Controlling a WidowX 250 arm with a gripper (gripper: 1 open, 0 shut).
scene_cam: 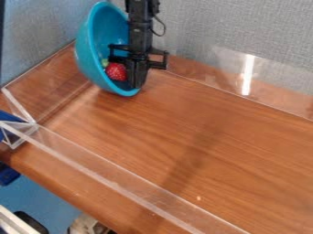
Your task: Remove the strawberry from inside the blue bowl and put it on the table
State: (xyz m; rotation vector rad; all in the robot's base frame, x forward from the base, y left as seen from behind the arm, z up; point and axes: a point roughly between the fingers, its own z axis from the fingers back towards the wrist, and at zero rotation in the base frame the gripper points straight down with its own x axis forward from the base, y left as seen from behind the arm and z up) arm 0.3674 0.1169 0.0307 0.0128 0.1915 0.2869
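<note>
I can read no text, label, brand, number or sign anywhere here. The bowl (98, 55) at the far left is plain blue, the table (184, 137) shows only wood grain, and the clear walls (251, 73) around it carry nothing but glare. My own arm (143, 23) is dark and too small for me to make out any marking.

A blue bowl (101, 50) stands tipped up on its side at the far left of the wooden table (184, 137), its opening facing right. The black gripper (132, 73) reaches down into it, jaws closed, with the red strawberry (116, 71) just beside its fingers. Clear low walls (91, 169) edge the table.
</note>
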